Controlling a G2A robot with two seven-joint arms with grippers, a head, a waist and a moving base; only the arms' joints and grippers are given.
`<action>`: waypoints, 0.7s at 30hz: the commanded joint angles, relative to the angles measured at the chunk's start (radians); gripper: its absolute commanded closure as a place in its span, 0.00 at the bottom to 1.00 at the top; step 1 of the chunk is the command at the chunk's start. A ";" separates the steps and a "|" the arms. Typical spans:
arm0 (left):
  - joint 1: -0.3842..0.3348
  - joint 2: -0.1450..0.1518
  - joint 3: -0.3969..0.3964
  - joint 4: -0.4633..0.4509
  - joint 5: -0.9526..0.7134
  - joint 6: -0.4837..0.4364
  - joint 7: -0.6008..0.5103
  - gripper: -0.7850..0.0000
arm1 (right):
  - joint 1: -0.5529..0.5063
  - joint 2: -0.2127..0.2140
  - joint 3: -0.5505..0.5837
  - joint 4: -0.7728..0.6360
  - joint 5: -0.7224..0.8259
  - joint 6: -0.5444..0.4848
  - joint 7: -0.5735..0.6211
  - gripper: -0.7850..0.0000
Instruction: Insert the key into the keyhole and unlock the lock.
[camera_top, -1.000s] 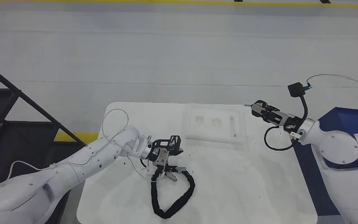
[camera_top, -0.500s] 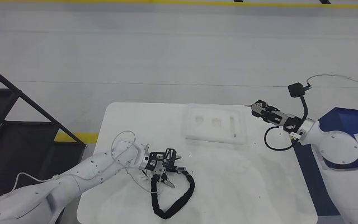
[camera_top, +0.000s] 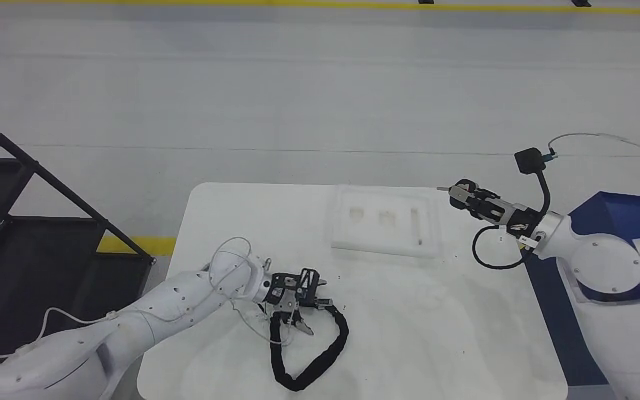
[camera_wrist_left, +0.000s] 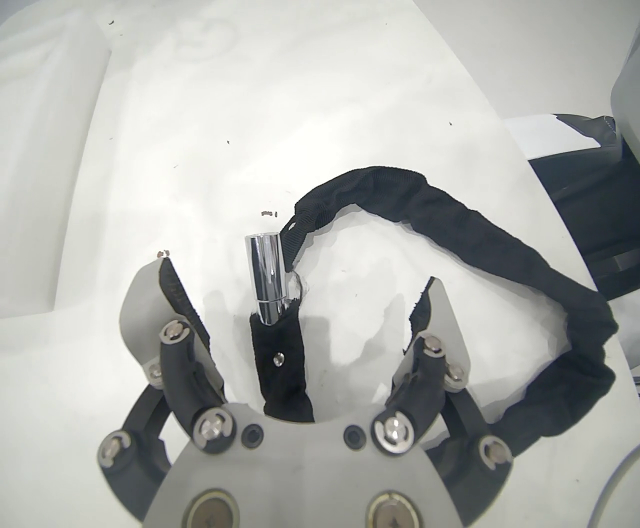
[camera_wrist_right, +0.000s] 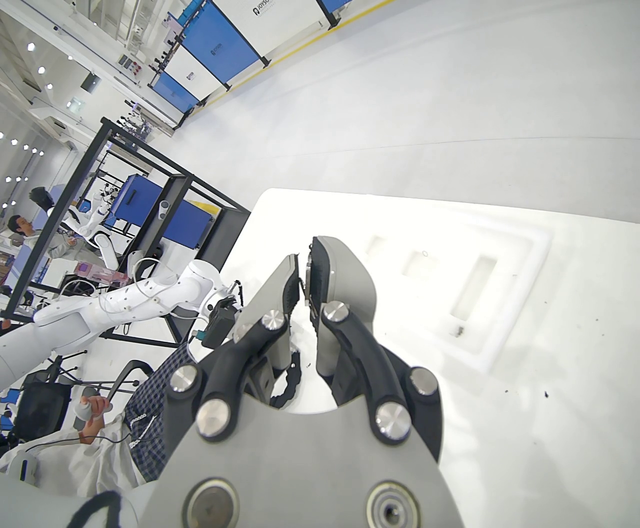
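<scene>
The lock is a chain in a black fabric sleeve (camera_top: 312, 362), lying in a loop near the table's front edge. Its silver cylinder end (camera_wrist_left: 266, 280) sticks out of one sleeve end. My left gripper (camera_top: 288, 318) hangs just above that end, open, and the cylinder sits between its fingers (camera_wrist_left: 172, 295) without touching either one. My right gripper (camera_top: 451, 190) is held above the table's far right corner. It is shut on a thin metal key whose tip (camera_top: 440, 188) pokes out; in the right wrist view the right gripper (camera_wrist_right: 301, 256) hides the key.
A white foam tray (camera_top: 348, 232) with three empty recesses lies at the back middle of the white table (camera_top: 450, 320). The blue and white robot base (camera_top: 600, 250) stands at the table's right side. A dark rack (camera_top: 40, 230) stands left of the table.
My left arm has come down and its open gripper has settled lower over the lock's cylinder end. The right arm has not moved.
</scene>
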 joint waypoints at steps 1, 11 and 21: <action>0.004 0.000 -0.007 0.002 0.012 0.006 0.000 0.03 | 0.000 0.000 0.000 0.000 0.000 0.000 0.000 1.00; 0.031 -0.012 -0.036 0.009 0.033 0.037 -0.026 0.27 | 0.000 0.000 0.000 0.000 0.000 0.000 0.000 1.00; 0.047 -0.032 -0.061 0.030 0.036 0.039 -0.067 0.65 | 0.000 0.000 0.000 0.000 0.000 0.000 0.000 1.00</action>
